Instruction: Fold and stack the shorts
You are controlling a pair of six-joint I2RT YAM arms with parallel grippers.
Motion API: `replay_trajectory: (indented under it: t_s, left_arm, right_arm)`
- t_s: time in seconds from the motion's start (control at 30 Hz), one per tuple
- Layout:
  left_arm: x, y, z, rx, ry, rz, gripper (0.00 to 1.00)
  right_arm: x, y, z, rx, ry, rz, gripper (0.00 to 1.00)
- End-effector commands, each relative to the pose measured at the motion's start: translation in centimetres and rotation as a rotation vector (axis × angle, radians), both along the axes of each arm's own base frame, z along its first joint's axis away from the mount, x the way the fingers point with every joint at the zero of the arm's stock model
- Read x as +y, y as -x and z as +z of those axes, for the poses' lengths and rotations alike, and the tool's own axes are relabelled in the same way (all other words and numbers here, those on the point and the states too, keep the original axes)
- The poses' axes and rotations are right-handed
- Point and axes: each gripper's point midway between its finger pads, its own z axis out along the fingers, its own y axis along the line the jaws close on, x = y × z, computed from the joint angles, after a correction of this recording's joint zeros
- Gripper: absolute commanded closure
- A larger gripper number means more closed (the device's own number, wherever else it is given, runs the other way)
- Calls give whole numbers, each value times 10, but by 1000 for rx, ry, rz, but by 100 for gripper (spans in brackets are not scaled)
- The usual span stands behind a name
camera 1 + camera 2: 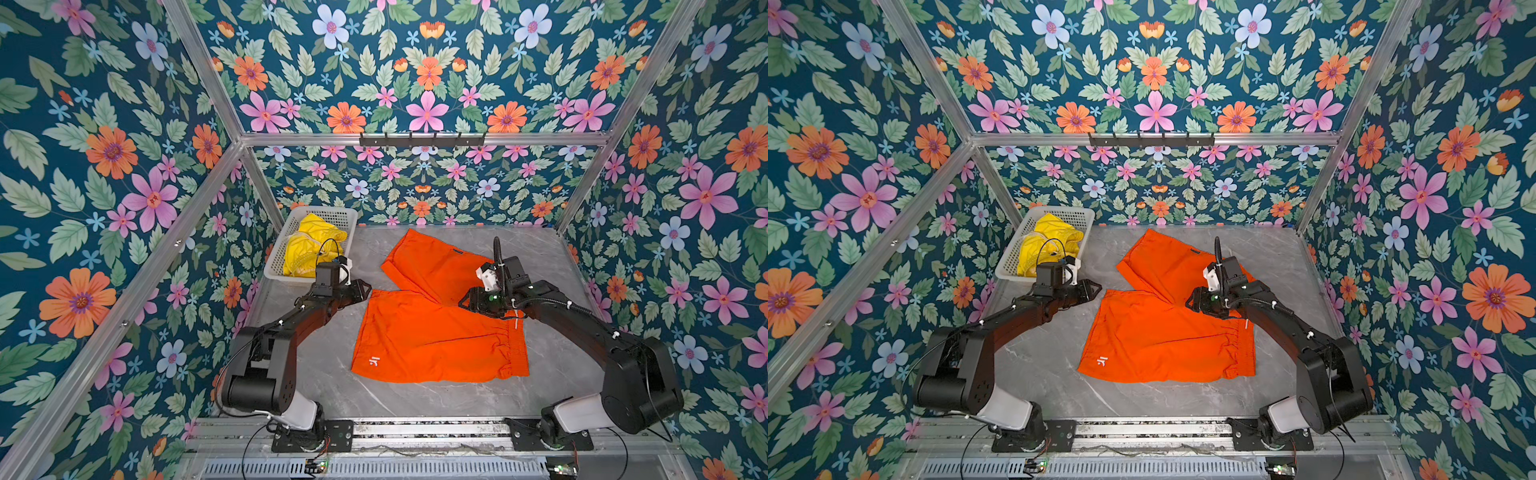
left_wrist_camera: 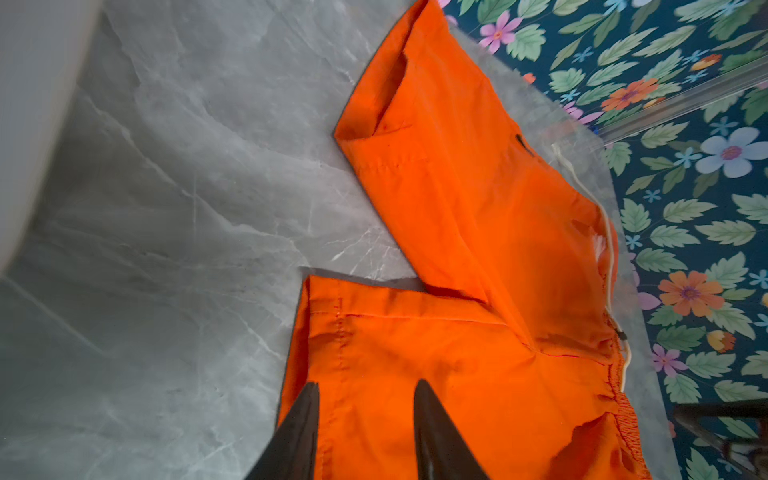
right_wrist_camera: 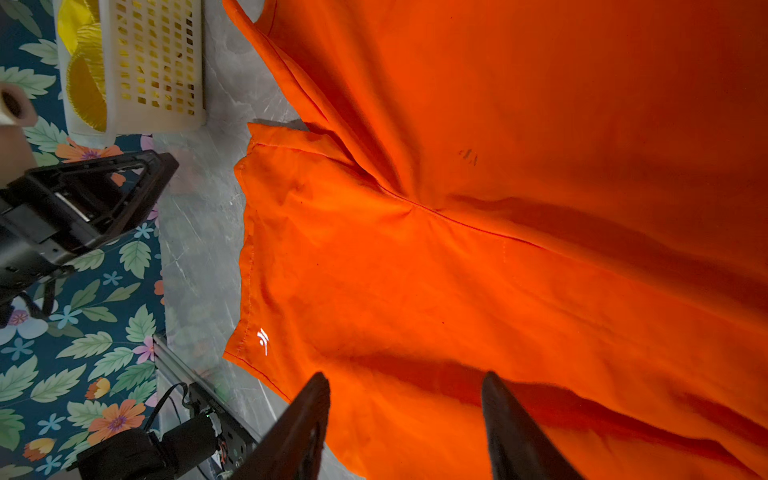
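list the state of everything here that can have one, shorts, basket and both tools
orange shorts: unfolded, spread flat on the table, legs splayed apart
yellow shorts: crumpled, unfolded, in the basket
basket: upright, holding the yellow shorts
left tool: open, empty, by a leg hem of the orange shorts
right tool: open, empty, above the orange shorts

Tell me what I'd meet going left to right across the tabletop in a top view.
White perforated plastic basket → black left gripper → bright orange thin-fabric shorts, lying spread out. The right gripper overlaps the shorts, so it's left out.
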Motion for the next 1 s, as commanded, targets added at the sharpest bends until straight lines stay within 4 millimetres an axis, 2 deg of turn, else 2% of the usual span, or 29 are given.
replay_trajectory:
  t_s: [0.0, 0.27, 0.5, 0.53, 0.6, 0.8, 0.97]
  left_arm:
    - [-7, 1, -13, 47, 23, -36, 62]
    - [-19, -10, -31, 106, 71, -72, 62]
    - [-17, -2, -42, 149, 54, -73, 59]
    - [-16, 0, -43, 157, 51, -72, 59]
    - [-16, 3, -45, 173, 52, -72, 59]
    - [-20, 9, -45, 196, 78, -85, 61]
    - [-26, 5, -40, 184, 129, -91, 63]
  right_arm:
    - [6, 1, -10, 36, -8, 15, 42]
    - [12, -3, -41, 106, 2, 35, 42]
    - [11, -6, -53, 120, 23, 30, 42]
    - [11, -6, -65, 148, 35, 28, 42]
    - [10, -7, -71, 158, 43, 27, 42]
    - [9, -7, -82, 176, 56, 27, 42]
    - [10, -7, -89, 186, 56, 28, 42]
